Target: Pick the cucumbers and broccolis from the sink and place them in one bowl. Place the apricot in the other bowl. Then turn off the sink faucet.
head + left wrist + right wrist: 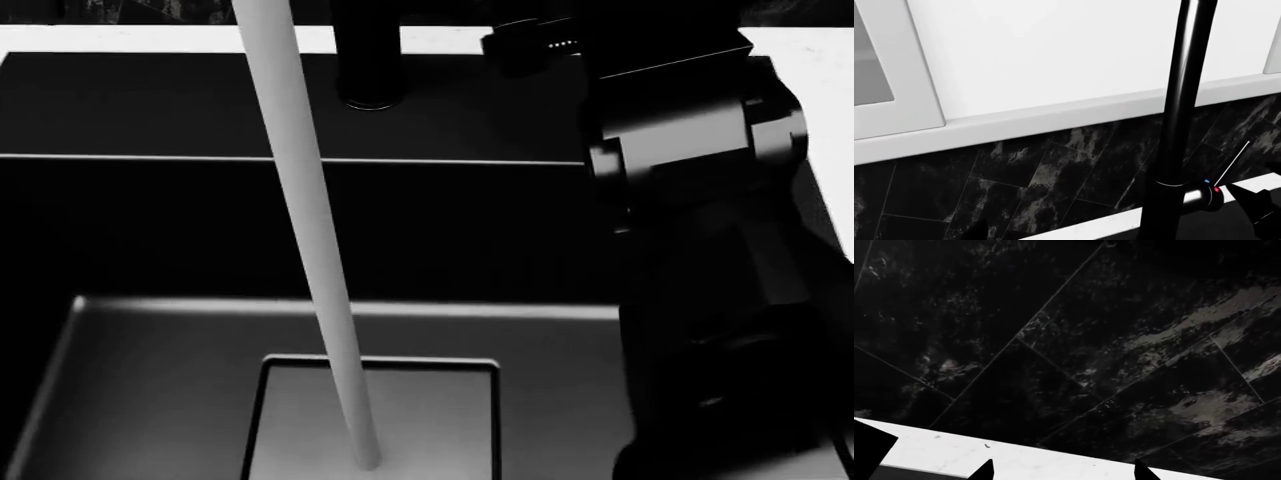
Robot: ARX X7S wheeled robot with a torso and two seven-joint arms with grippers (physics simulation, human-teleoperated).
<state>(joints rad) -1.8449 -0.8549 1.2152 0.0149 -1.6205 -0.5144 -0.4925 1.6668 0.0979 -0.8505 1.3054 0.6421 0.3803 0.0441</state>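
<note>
Head view looks straight down into the dark sink (pixel 160 330), and a white stream of water (pixel 314 250) runs to the drain plate (pixel 427 420): the faucet (pixel 1181 115) is on. No vegetables or bowls show here. The right arm (pixel 694 200) reaches over the basin's right side toward the back wall. Its gripper (pixel 1062 471) faces the black marbled tiles (pixel 1074 340) above the white counter strip (pixel 954 452), tips spread apart. In the left wrist view, the thin lever (pixel 1231 164) stands beside the black spout; the left pincer's state I cannot tell.
</note>
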